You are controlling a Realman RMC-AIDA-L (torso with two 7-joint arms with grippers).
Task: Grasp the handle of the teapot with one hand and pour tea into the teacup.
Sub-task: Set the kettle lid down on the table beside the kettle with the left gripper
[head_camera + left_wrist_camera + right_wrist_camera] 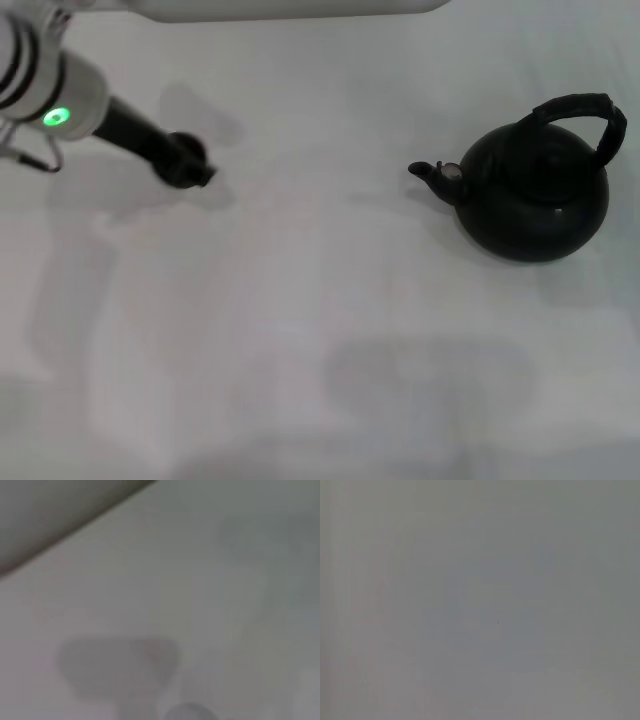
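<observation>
The teapot (535, 195) is a round, squat, matte black pot standing on the white table at the right of the head view. Its short spout (432, 173) points left. The handle (585, 112), a thick black arched hoop, stands up over its top, toward the right side. My left arm reaches in from the upper left, and its dark gripper (185, 162) hovers over the table far to the left of the teapot. A small dark teacup shows in my left gripper. My right gripper is out of view. The right wrist view shows only bare pale surface.
The white table (300, 330) fills the head view, with soft shadows on it. A white body part (290, 8) crosses the top edge. The left wrist view shows a darker band (45, 515) in one corner, beyond the table's edge.
</observation>
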